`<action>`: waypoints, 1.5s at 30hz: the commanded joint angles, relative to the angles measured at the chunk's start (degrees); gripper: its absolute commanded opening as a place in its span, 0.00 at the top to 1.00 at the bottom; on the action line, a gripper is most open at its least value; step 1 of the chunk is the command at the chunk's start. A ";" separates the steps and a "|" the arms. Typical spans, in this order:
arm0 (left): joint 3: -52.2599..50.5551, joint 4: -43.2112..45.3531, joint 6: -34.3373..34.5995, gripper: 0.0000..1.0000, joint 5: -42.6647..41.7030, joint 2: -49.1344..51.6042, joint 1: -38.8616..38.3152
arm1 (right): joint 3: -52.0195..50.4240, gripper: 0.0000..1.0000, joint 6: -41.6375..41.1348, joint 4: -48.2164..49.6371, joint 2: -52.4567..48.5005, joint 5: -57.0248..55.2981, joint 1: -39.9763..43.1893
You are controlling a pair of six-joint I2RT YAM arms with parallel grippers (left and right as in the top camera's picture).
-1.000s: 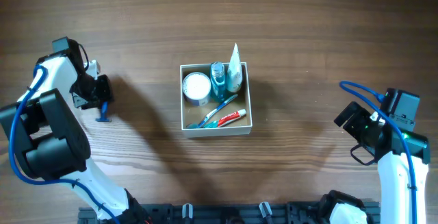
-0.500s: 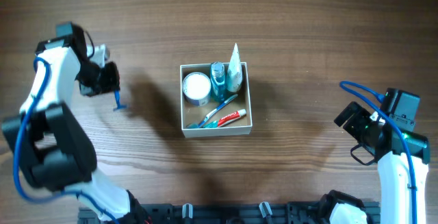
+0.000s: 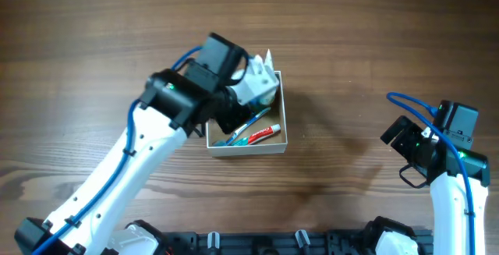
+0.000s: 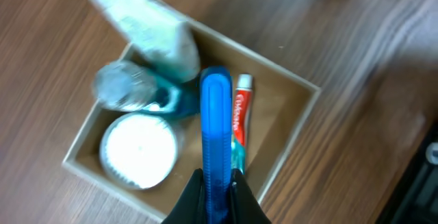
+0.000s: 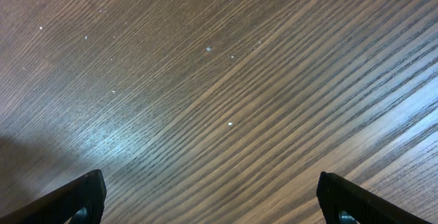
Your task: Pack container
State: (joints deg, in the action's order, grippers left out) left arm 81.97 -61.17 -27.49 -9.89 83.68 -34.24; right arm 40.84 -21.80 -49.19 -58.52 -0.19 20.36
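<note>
Left gripper (image 4: 217,196) has swung from 9 o'clock to above the container (image 3: 284,127) and clamps a blue handle (image 4: 216,118). Right gripper (image 5: 211,193), at 3 o'clock, is spread wide and empty.

In the overhead view, my left arm (image 3: 168,103) covers the upper-left part of the container (image 3: 248,150). The items beneath it are hidden there, but my left gripper (image 4: 217,183) is visible. The left wrist view is blurred throughout. The bottle (image 4: 126,90) and the white tube (image 4: 147,25) lack sharp outlines, and the top edge cuts off the tube. My left fingers run off the bottom edge (only their tips show). They cover the lower end of the blue item (image 4: 215,121), whose type I cannot identify. The toothpaste (image 4: 239,114) lettering is smeared. Of my right gripper (image 5: 211,183), only two finger ends show, at the lower corners.
</note>
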 commanded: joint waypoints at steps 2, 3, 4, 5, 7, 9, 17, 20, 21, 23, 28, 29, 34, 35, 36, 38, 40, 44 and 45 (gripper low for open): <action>-0.44 -2.78 -7.19 0.96 0.52 1.88 -3.04 | 0.46 0.00 0.00 0.26 0.24 0.26 0.13; -0.44 -3.87 -9.16 0.96 0.55 2.64 -3.37 | 0.44 0.00 -0.02 0.26 0.22 0.26 0.13; -0.46 -4.22 -10.40 0.96 0.63 3.63 -3.43 | 0.44 0.00 -0.02 0.26 0.22 0.26 0.13; -0.55 -3.82 -11.41 0.96 0.83 4.55 -3.41 | 0.44 0.00 -0.02 0.26 0.22 0.26 0.13; -0.59 -2.45 -12.83 0.96 2.32 7.56 -3.43 | 0.44 0.00 -0.02 0.28 0.22 0.26 0.13; -0.59 -2.32 -12.83 0.96 2.51 11.13 -3.41 | 0.44 0.00 -0.02 0.26 0.22 0.26 0.13; -0.59 -1.99 -12.79 0.96 3.56 20.22 -3.43 | 0.44 0.00 -0.02 0.31 0.22 0.26 0.13; -0.76 -1.55 -12.57 0.96 3.54 21.16 -3.41 | 0.44 0.00 0.00 0.28 0.22 0.26 0.13; -0.76 -1.53 -12.59 0.96 3.54 21.14 -3.41 | 0.44 0.00 0.00 0.28 0.22 0.24 0.13; -0.76 -1.68 -12.55 0.78 3.54 21.14 -3.41 | 0.44 0.00 0.00 0.28 0.22 0.26 0.13; -0.74 -2.58 -12.50 0.49 3.54 20.94 -3.41 | 0.44 0.00 0.00 0.26 0.22 0.24 0.13; -0.74 -2.95 -11.17 0.46 3.58 20.20 -3.43 | 0.44 0.00 0.00 0.26 0.22 0.26 0.13; -0.74 -4.26 -3.26 0.00 7.91 9.11 -3.34 | 0.48 0.00 0.33 -0.11 0.24 0.79 0.13; -0.74 -4.31 -0.44 0.00 10.56 6.03 -3.02 | 0.85 0.01 0.66 0.09 0.24 2.21 0.13; -0.74 -4.31 2.93 0.00 12.83 3.10 -2.10 | 2.16 0.01 0.76 -0.13 0.26 2.62 0.11; -0.74 -4.24 7.50 0.00 14.51 -0.55 0.66 | 6.19 0.01 2.58 0.48 0.28 5.05 -0.22; -0.74 -2.97 13.22 0.00 14.51 -2.67 6.86 | 12.00 0.04 6.60 2.56 0.22 6.91 -2.69; -0.74 3.21 30.82 0.00 12.92 -1.57 23.21 | 19.17 0.01 16.61 5.62 -5.25 6.67 -11.47; -0.74 4.35 32.39 0.00 10.95 -1.09 25.99 | 19.30 0.00 19.43 5.99 -7.82 6.69 -13.09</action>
State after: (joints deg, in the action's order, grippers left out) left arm 81.10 -58.78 -6.87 3.57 81.60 -15.51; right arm 59.37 -9.98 -43.38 -61.54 5.58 10.13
